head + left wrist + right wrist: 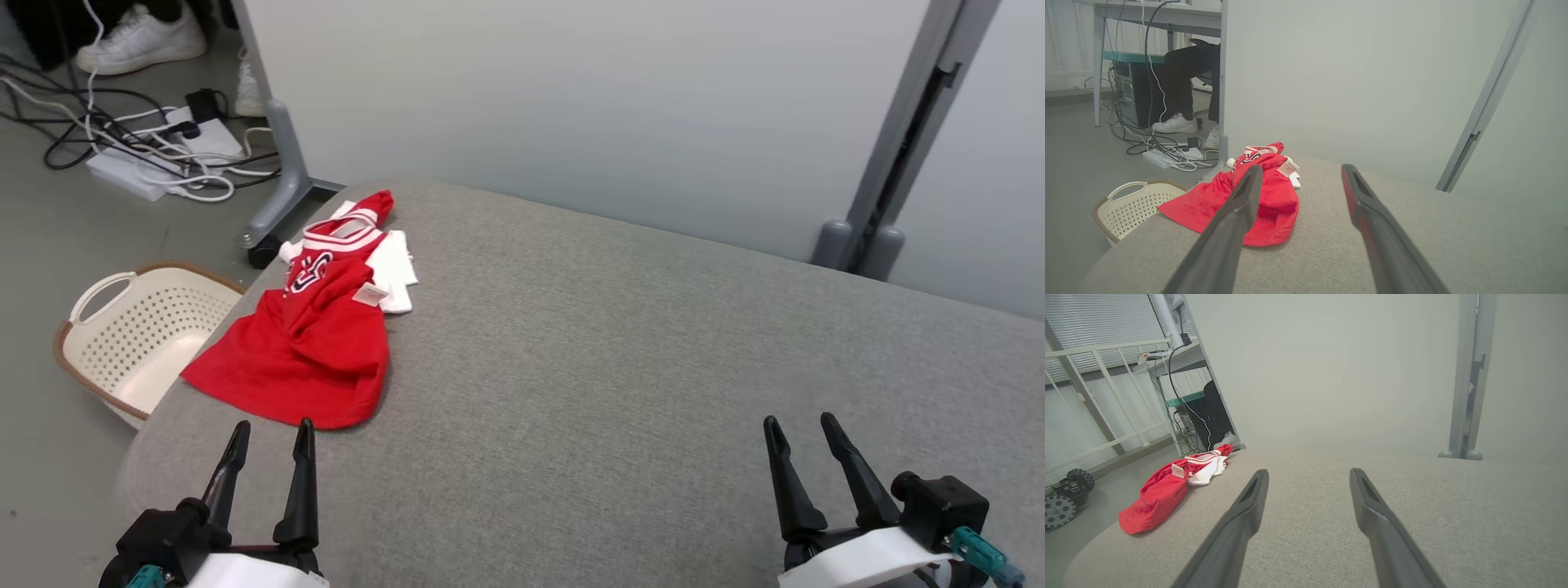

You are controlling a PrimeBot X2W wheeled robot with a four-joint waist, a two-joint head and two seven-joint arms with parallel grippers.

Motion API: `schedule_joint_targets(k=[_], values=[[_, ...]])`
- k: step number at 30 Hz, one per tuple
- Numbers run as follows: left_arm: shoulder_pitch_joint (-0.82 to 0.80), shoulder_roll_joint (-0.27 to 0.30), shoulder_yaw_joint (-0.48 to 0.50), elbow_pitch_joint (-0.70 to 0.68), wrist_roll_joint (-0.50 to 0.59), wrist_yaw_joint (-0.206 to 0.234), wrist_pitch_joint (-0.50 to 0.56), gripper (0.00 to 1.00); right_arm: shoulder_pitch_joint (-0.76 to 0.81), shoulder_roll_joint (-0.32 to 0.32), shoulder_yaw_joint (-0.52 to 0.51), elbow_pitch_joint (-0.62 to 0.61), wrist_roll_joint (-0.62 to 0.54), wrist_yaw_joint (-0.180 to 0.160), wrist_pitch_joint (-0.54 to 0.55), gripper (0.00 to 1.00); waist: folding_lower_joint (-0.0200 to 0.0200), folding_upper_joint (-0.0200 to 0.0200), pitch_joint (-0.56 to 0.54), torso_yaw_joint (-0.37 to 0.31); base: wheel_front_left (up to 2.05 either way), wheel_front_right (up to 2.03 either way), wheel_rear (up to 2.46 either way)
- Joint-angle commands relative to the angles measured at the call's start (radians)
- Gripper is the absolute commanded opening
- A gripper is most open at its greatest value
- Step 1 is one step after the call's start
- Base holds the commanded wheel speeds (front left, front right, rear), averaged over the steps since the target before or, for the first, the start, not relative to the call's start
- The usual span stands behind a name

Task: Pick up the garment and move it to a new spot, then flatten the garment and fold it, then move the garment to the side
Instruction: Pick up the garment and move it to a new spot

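Note:
A red garment [302, 343] with white striped trim and a paper tag lies crumpled at the far left corner of the grey padded table [620, 359]; its hem hangs slightly over the left edge. It also appears in the left wrist view as the garment [1269, 196] and in the right wrist view as the garment [1163, 490]. My left gripper [272, 433] stands open just in front of the garment's near hem, empty. At the lower right, my right gripper [802, 429] is open and empty, far from the garment.
A cream perforated basket [139, 335] sits on the floor left of the table. Cables and a power strip [155, 155] lie on the floor beyond it, beside a person's white shoe [143, 37]. A grey partition [612, 106] stands behind the table.

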Motion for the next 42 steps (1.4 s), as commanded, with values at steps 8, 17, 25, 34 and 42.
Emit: schedule_joint_targets(k=[8,17,25,34,42], values=[[0.011,0.021,0.006,-0.02,-0.004,0.015,0.015,1.0,-0.02,-0.005,0.032,0.014,0.024,0.0,-0.006,1.0,0.0,-0.0001,-0.008,0.092,0.0,0.0,0.0],[0.009,0.029,0.013,-0.037,-0.011,0.029,0.024,1.0,-0.032,-0.006,0.055,0.021,0.031,0.0,-0.006,1.0,0.0,-0.0001,-0.007,0.095,0.0,0.0,0.0],[-0.046,0.062,0.025,-0.065,-0.025,0.022,0.067,1.0,-0.039,-0.006,0.066,0.023,0.028,0.0,-0.006,1.0,0.0,-0.0001,0.01,0.051,0.0,0.0,0.0],[-0.229,0.131,0.059,-0.047,-0.079,-0.001,0.201,1.0,-0.088,-0.006,0.092,0.029,0.003,0.0,-0.006,1.0,0.0,-0.0001,0.094,-0.042,0.0,0.0,0.0],[-0.421,0.225,0.121,0.043,-0.149,-0.014,0.345,1.0,-0.148,-0.008,0.099,0.014,-0.013,0.0,-0.006,1.0,0.0,-0.0001,0.197,-0.15,0.0,0.0,0.0]])
